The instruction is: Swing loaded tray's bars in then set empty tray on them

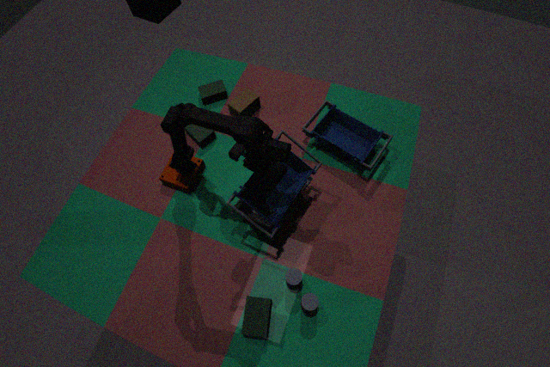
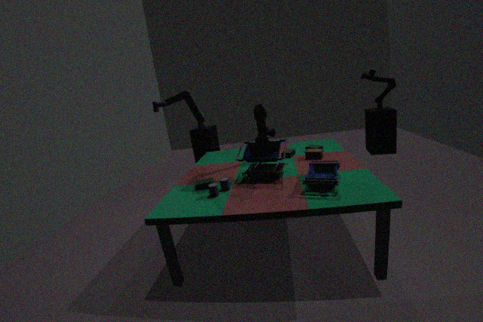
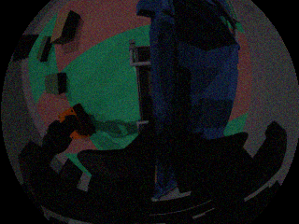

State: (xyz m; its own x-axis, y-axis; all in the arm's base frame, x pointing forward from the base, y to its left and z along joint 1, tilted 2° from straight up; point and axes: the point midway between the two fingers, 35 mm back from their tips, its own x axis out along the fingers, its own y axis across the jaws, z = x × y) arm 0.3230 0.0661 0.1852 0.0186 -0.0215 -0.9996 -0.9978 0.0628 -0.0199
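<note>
My gripper point(image 1: 267, 171) point(image 2: 263, 142) point(image 3: 157, 120) is shut on a side wall of the empty blue tray point(image 1: 286, 194) point(image 2: 251, 151) point(image 3: 206, 84). The blue tray hangs above the table with its bars out beyond its ends. It looks roughly level in the exterior view; its exact tilt is unclear. The dark loaded tray point(image 2: 265, 172) stands below it with a visible gap in the exterior view. In the wrist view, one grey bar point(image 3: 141, 63) of the loaded tray lies near its far end and another shows near its near end. Its load is hidden; the top view shows it mostly covered.
Another blue tray point(image 1: 346, 134) point(image 2: 323, 173) stands to the right in the top and exterior views. Several blocks, including a yellowish one point(image 1: 244, 103), lie near the arm's base. A dark block point(image 1: 256, 317) and two grey cylinders point(image 1: 294, 278) point(image 1: 309, 302) stand toward the front in the top view.
</note>
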